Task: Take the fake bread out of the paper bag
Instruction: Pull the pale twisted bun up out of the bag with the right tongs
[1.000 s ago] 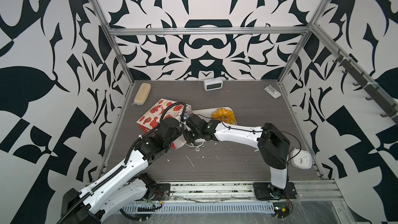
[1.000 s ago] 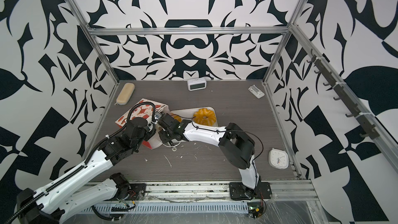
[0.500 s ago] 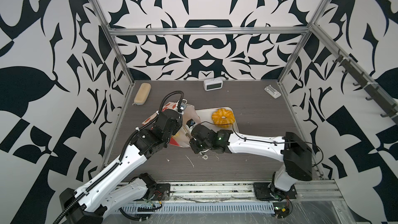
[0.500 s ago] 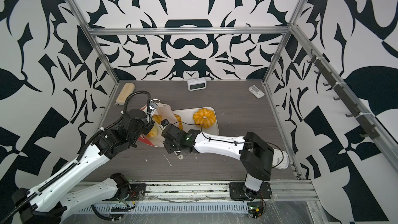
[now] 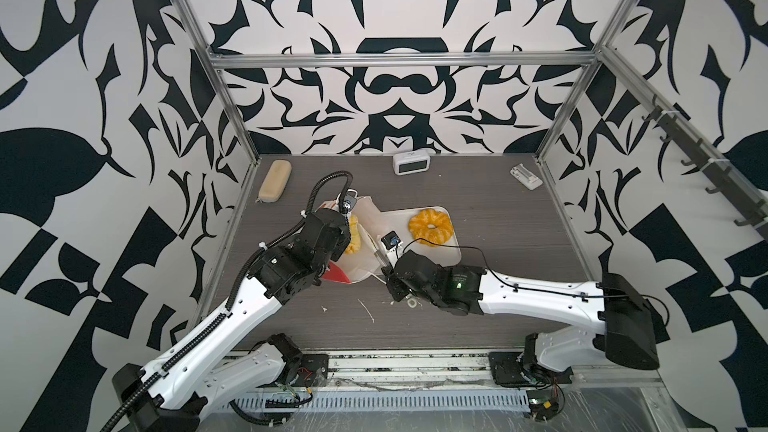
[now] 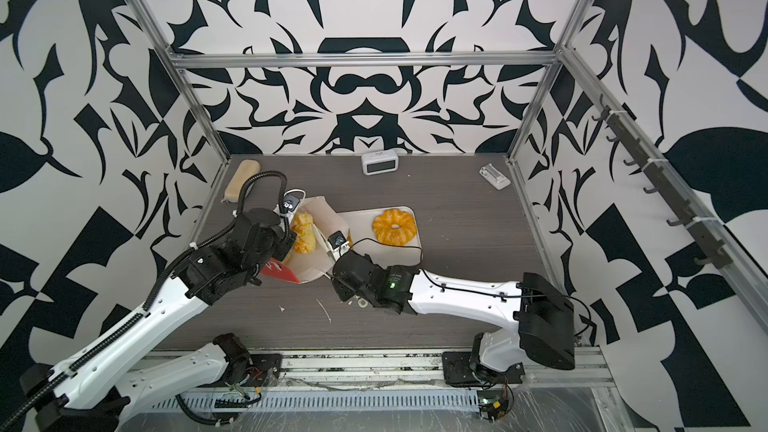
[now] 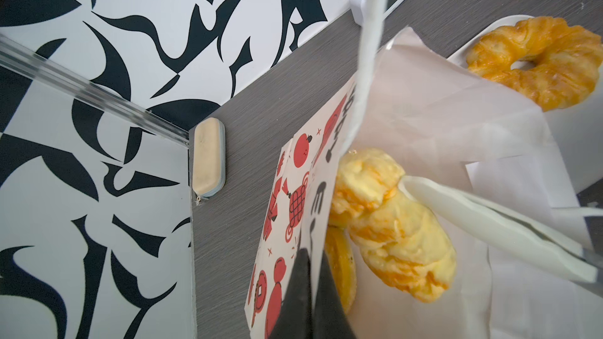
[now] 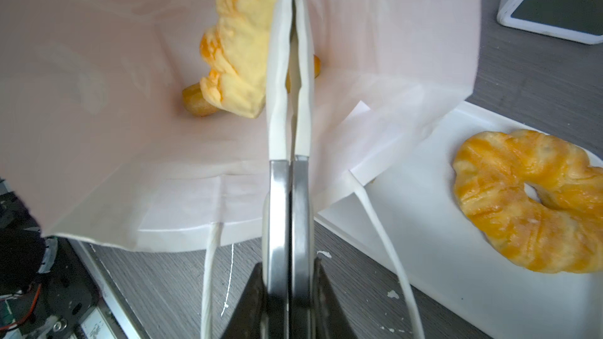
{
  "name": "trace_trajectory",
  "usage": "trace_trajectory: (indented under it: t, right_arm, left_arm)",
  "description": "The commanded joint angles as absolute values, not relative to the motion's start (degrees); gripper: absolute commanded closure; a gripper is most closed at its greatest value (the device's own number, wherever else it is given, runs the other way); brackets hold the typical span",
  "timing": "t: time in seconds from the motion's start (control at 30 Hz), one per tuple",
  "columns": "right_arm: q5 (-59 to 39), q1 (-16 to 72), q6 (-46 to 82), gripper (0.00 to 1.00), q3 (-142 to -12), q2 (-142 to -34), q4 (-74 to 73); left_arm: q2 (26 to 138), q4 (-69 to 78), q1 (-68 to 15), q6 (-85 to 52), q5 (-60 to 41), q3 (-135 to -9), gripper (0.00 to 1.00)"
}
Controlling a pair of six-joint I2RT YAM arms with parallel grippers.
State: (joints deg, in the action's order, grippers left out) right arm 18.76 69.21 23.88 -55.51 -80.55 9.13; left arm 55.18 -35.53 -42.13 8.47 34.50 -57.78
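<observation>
Nearest the front rail, right arm: the right gripper [image 8: 288, 70] holds long white-tipped tongs, jaws pressed together on the tong handles. The closed tong tips reach through the mouth of the paper bag [image 5: 365, 218] and lie alongside the pale roll without clasping it.

Beside the bag, left arm: the left gripper [image 7: 311, 275] is pinched shut on the printed side wall of the bag, at its rim, holding the mouth open.

Inside the bag: the fake bread still to come out is a paler braided roll [image 7: 391, 220], with a darker golden piece [image 7: 341, 272] partly hidden under it; how many more lie below cannot be told.

Key relation: the braided roll lies straight ahead of the tongs, deeper into the bag. Its long axis runs nearly parallel to the tongs, so the tips would likely need to open and straddle it across its width. The right arm is the one placed to take it; the left is busy with the bag.

Beyond the bag: a large ring pastry [image 5: 430, 226] already rests on the white tray [image 5: 451, 255], clear of the bag.

Farthest from the bag: a tan case [image 5: 274, 180] and a small clock [image 5: 411, 163] sit by the back wall.
</observation>
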Motion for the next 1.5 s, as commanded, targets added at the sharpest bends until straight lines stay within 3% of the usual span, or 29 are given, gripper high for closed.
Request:
trace_trajectory:
  t: [0.0,0.73,1.17,1.47]
  right_arm:
    - [24.4,70.3,22.9,1.0,-53.6,-76.2,2.2]
    - [33.9,74.3,11.6,1.0,-40.5,-65.8,-24.1]
    - [38.0,74.3,4.3,1.0,-39.2,-65.4,-36.9]
    - [35.7,72.9,-1.4,1.0,-44.6,-72.0,-41.3]
  left_arm:
    - [55.5,-37.2,-42.2,5.6,33.8,-60.2,1.0]
    - [55.2,-39.2,-41.0,-1.0,31.0,-64.0,1.0]
    - [54.6,-39.2,-40.4,-1.5,30.1,-63.4,1.0]
    - [54.8,-38.8,-40.4,-1.6,28.3,-63.1,1.0]
